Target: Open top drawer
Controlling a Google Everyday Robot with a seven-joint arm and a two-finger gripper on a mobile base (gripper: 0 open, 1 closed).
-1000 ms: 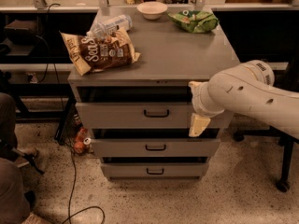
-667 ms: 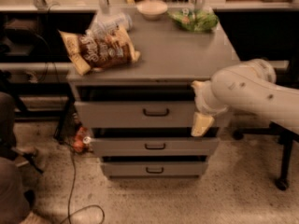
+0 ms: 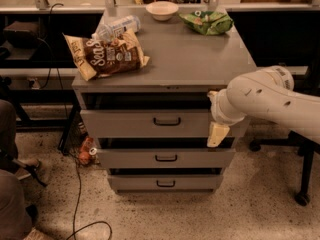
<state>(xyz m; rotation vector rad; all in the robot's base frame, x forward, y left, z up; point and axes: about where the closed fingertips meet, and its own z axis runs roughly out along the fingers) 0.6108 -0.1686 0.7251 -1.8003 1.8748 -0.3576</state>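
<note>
- The gripper (image 3: pixel 218 133) hangs in front of the right end of the top drawer (image 3: pixel 125 123), its pale tip pointing down over the lower right corner of the front panel.
- It cannot be told from this view whether the gripper is spread or pressed together, or whether it touches the panel.
- The white arm (image 3: pixel 270 98) comes in from the right edge and bends down to the gripper at the cabinet's right front corner.
- The top drawer sits just under the cabinet top (image 3: pixel 200 59), with a dark gap above its front panel.
- Its small black handle (image 3: pixel 167 121) is in the middle of the panel, well left of the gripper and not held.
- The middle drawer (image 3: pixel 125 159) and bottom drawer (image 3: pixel 130 183) lie below, each narrower and set further back.
- On the cabinet top, a chip bag (image 3: pixel 106 56) lies at the front left, with a plastic bottle (image 3: pixel 116 27) on its side just behind it.
- A pale bowl (image 3: pixel 162 10) stands at the back, and a green bag (image 3: pixel 206 22) lies to its right.
- A black cable (image 3: pixel 76 199) runs across the speckled floor to the left of the cabinet.
</note>
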